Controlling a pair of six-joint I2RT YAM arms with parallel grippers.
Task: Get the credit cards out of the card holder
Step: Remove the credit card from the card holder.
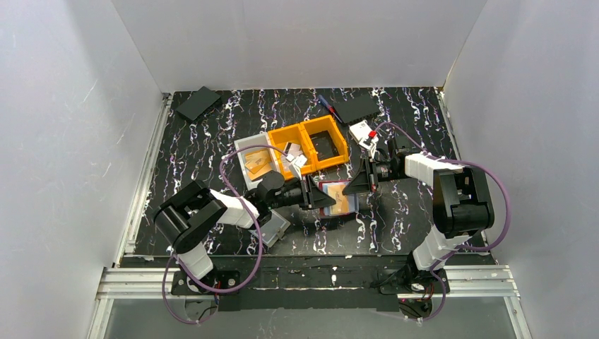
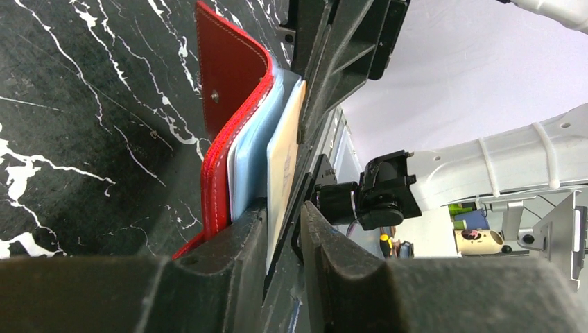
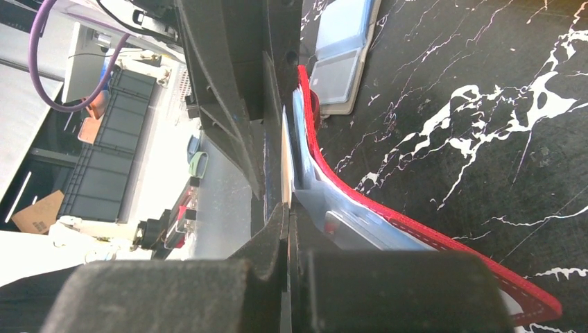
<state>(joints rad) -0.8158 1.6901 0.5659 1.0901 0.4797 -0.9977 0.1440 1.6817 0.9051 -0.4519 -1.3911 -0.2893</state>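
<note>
The red card holder is held open above the table between both arms; its red cover curls up with pale blue sleeves inside. A tan credit card stands out from the sleeves. My left gripper has its jaws narrowly apart around the card's near edge, with a dark slit beside one finger. From the other side, my right gripper is shut on the card's thin edge, next to the red cover. In the top view the left gripper and right gripper meet over the holder.
Two orange bins and a grey tray stand just behind the holder. A clear plastic case lies by the left arm. Black flat pads, a pen and a small white device sit at the back.
</note>
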